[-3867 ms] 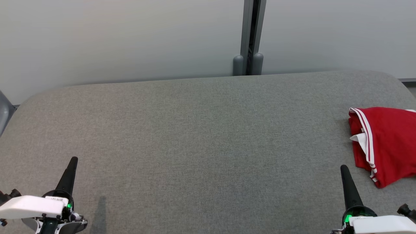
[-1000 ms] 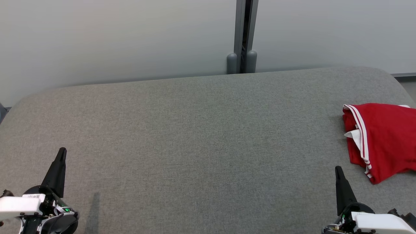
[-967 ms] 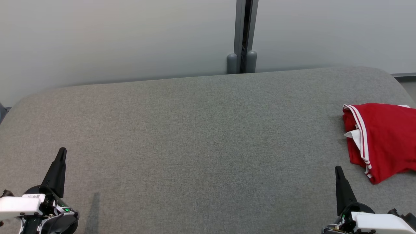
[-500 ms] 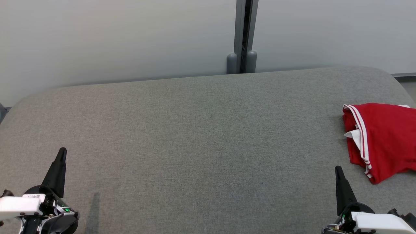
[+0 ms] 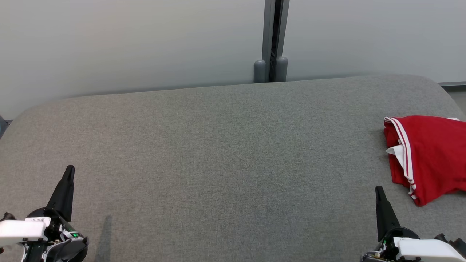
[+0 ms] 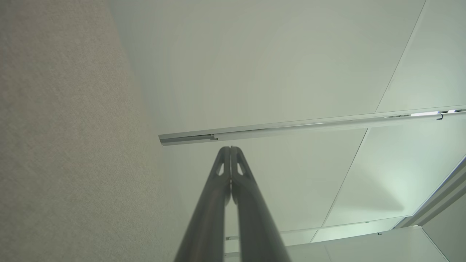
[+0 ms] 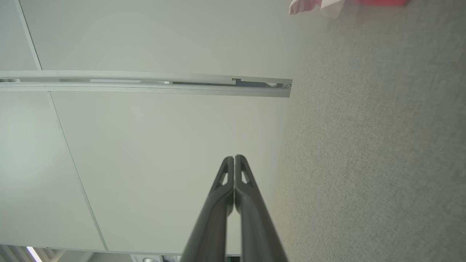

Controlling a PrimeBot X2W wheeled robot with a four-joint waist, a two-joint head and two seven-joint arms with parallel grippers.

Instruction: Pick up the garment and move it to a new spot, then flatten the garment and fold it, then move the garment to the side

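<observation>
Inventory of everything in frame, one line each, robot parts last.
garment: 1, red with white stripes and a white patch showing, loosely folded, far right of the padded surface, cut off by the head view's right edge
padded surface: 1, grey fabric, rounded far corners, spans the head view
wall panels: 2, pale grey-white, behind the surface
post: 1, dark grey, upright between the panels
rounded caps: 2, grey, at the post's foot
left gripper: 1, dark fingers, shut, lower left, holding nothing
right gripper: 1, dark fingers, shut, lower right, near the garment but apart from it
</observation>
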